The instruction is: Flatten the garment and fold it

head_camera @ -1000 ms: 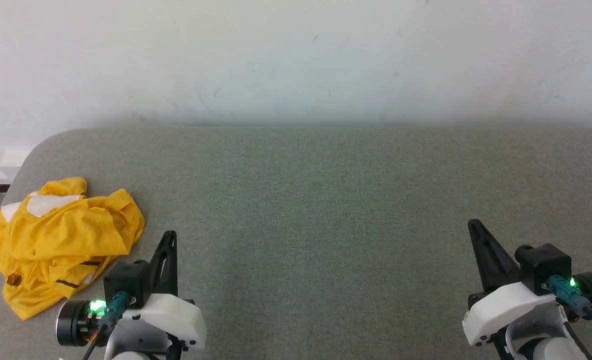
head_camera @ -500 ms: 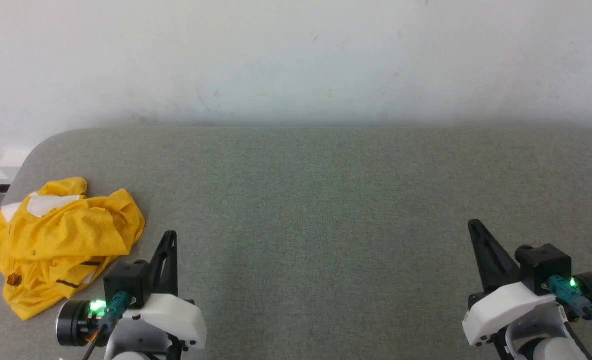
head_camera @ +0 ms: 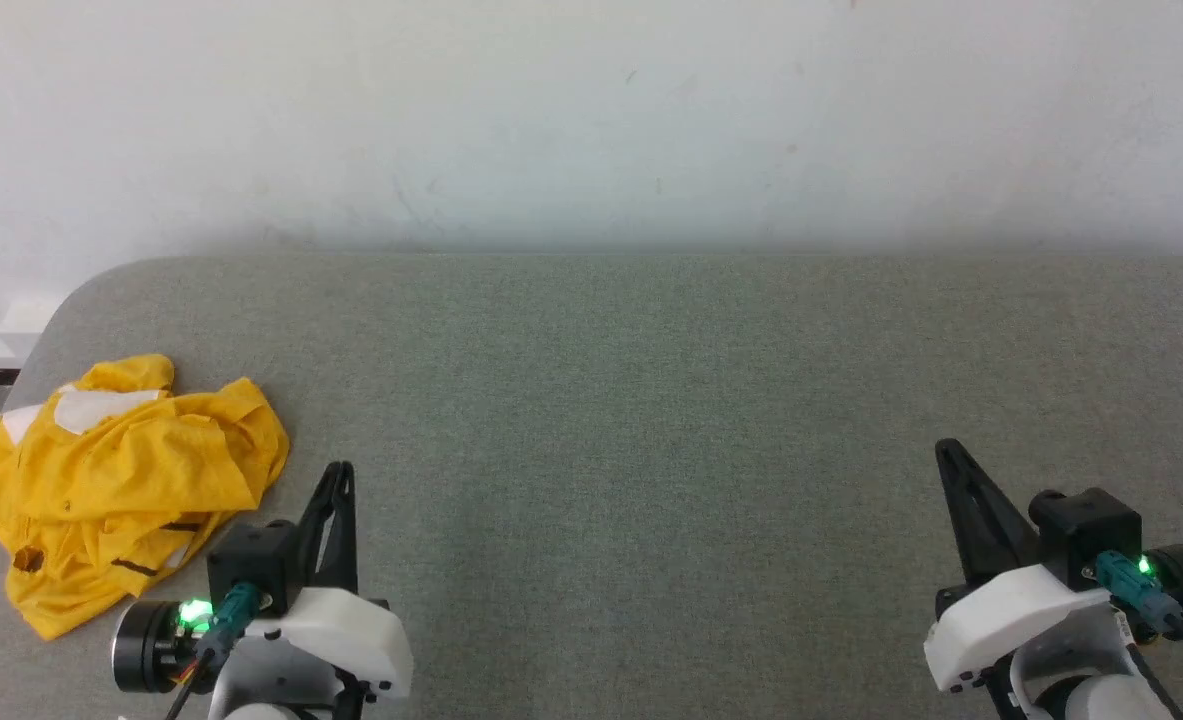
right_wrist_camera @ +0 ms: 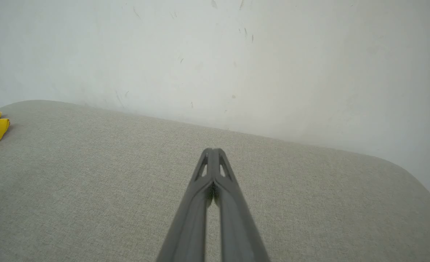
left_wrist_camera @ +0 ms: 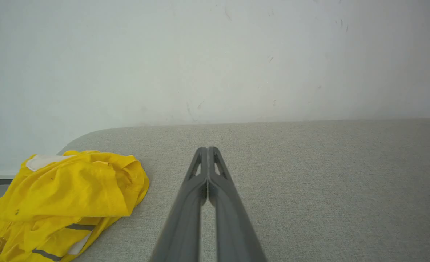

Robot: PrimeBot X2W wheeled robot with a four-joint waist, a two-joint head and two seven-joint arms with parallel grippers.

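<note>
Yellow garment (head_camera: 121,480), crumpled at the left end of the grey tabletop (head_camera: 651,400).
Nothing is held: the left fingers (left_wrist_camera: 185,218), just beside it, and the right fingers (right_wrist_camera: 191,218), well apart, are pressed together.

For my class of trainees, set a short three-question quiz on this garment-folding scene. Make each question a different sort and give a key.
1. Which gripper is nearer the yellow garment? A. left gripper B. right gripper
2. True or false: the garment lies spread flat on the grey surface.
3. Fill in: both grippers are ____, holding nothing.
Key: 1 A. 2 False, it lies crumpled in a heap. 3 shut.
</note>
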